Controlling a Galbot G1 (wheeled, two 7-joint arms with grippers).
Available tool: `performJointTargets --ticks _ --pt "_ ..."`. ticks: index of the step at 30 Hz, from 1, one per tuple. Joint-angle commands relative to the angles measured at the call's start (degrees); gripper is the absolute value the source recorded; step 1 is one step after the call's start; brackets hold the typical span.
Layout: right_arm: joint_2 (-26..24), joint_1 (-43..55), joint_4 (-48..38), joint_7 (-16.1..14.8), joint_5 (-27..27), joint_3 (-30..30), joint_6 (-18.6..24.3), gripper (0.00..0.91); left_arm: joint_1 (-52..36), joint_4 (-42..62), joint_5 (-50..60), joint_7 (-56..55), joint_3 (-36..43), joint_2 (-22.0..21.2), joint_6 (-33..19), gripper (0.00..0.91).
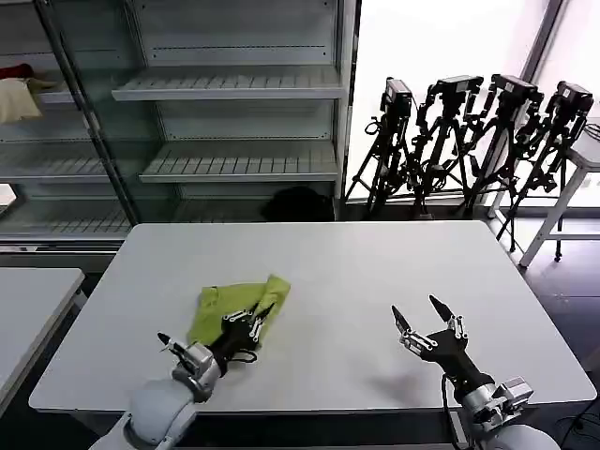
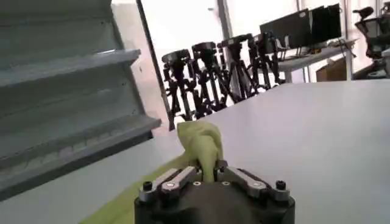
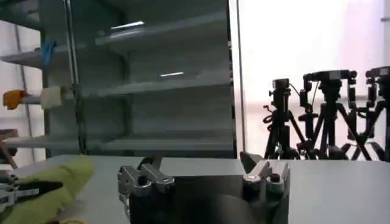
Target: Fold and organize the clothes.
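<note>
The clothes, a lime yellow-green T-shirt [image 1: 234,305], lie bunched on the white table [image 1: 356,272], left of centre. My left gripper [image 1: 255,317] is shut on a fold of the fabric at the bundle's near right edge. In the left wrist view a ridge of green cloth [image 2: 201,146] rises from between the closed fingers. My right gripper [image 1: 418,315] hovers open over bare table at the right front, apart from the shirt. In the right wrist view the shirt [image 3: 52,185] and the left gripper [image 3: 27,190] appear close by at the lower left edge.
Grey metal shelves [image 1: 234,84] stand behind the table. Several camera tripods [image 1: 469,141] crowd the back right by the window. A second white table [image 1: 28,300] sits at the left, and a cream cloth bundle [image 1: 19,98] lies on a shelf.
</note>
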Motion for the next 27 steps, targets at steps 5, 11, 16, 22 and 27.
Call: performJointTargets --ticks 5,11,16,22,27 --pt "0.56 1.60 -0.28 0.03 -0.44 -0.94 -1.77 0.907 -12.28 -10.59 -8.42 -14.23 11.61 -1.74 8.81 0.907" --pt "0.89 2.95 -0.32 -0.04 -1.03 -1.98 -2.87 0.907 -10.44 -18.82 -15.23 -14.47 8.02 -0.07 10.05 0.907" --pt "0.98 4.39 -0.65 0.07 -1.00 -2.85 -3.71 0.907 -4.01 -16.06 -9.06 -12.98 6.41 0.62 6.95 0.907" --pt "2.61 11.25 -2.69 -0.04 -0.41 -7.40 -9.93 0.907 7.69 -13.72 -1.32 -14.26 -2.55 0.24 7.93 0.907" --pt "6.40 22.57 -5.56 -1.36 1.03 -17.68 -19.90 0.907 17.04 -14.95 -1.53 -11.63 -16.28 -1.80 7.88 0.907"
